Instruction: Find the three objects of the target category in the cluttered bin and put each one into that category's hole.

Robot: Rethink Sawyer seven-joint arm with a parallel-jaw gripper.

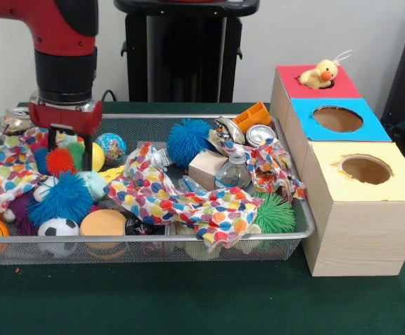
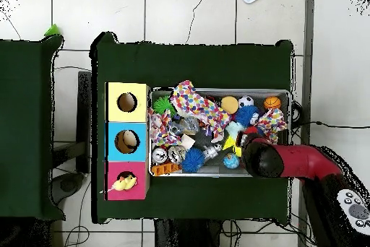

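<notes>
I've got the gripper (image 1: 68,143) parked low over one end of the bin (image 1: 307,227), the end farthest from the boxes, because that's where the clutter is thickest and I figure the plush animals are buried there. Its fingers are down among the balls, and the jaws are spread, but I honestly can't tell if they're pinching anything. Right below them sit a red spiky ball (image 1: 61,160) and a yellow ball (image 1: 96,157), with a blue spiky ball (image 1: 61,199) a bit nearer the camera. The spotted cloth (image 1: 181,195) sprawls away from the jaws toward the boxes and probably hides whatever's left. One yellow duckling (image 1: 320,74) is well apart from the jaws, sitting in the hole (image 1: 322,82) of the red-topped box, head poking up, so I'd call that one about done. I can't spot any other plush toy in either view, so my guess is the cloth needs digging under next.
</notes>
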